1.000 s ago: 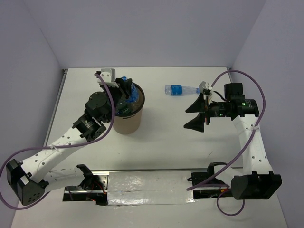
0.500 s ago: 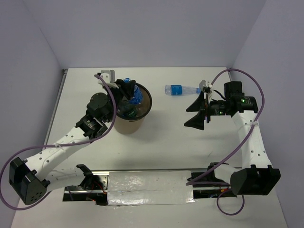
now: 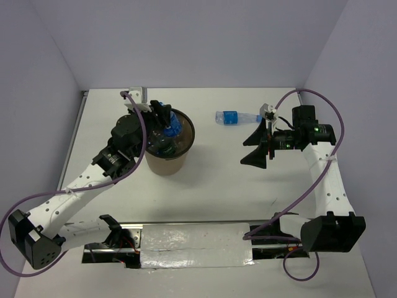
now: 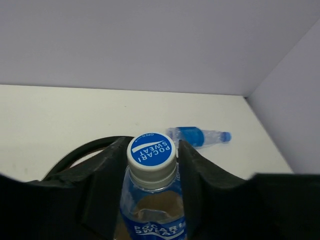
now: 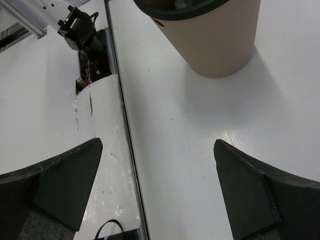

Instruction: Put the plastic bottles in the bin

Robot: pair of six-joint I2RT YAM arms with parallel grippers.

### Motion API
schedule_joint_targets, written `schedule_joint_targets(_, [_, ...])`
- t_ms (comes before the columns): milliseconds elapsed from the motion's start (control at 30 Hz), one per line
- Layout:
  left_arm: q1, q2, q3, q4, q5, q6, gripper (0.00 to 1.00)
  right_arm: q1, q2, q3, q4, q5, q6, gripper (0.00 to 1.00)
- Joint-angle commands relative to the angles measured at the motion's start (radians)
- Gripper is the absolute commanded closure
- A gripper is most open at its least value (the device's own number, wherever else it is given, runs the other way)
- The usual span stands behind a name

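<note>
Plastic bottles: some already in bin, centre left, count unclear. Left claw grips blue-label bottle over bin mouth. One bottle left on surface, upper centre. Right claw wide, empty.

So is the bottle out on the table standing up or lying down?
Lying down: the bottle rests on its side on the table, outside the bin.

Blue-labelled bottle stands upright between the left pincer's fingers, above the brown bin holding other bottles. Another bottle lies on its side on the surface, just beyond the right pincer.
</note>
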Motion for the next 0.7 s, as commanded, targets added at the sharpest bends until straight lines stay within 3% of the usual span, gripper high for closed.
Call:
schedule_joint_targets(0, [0.007, 0.006, 0.001, -0.211, -0.041, 0.095, 0.4, -0.011, 0.012, 0.041, 0.026, -0.018, 0.006, 0.0])
schedule_joint_targets(167, [0.015, -0.015, -0.002, -0.222, -0.062, 0.108, 0.23, -0.012, 0.03, 0.041, 0.043, -0.017, 0.015, 0.0])
schedule_joint_targets(267, [0.021, -0.023, 0.004, -0.224, -0.064, 0.115, 0.19, -0.011, 0.044, 0.042, 0.045, -0.017, 0.012, 0.0])
schedule_joint_targets(667, [0.04, 0.015, 0.061, -0.234, -0.043, 0.131, 0.16, -0.014, 0.062, 0.049, 0.051, -0.011, 0.015, 0.0])
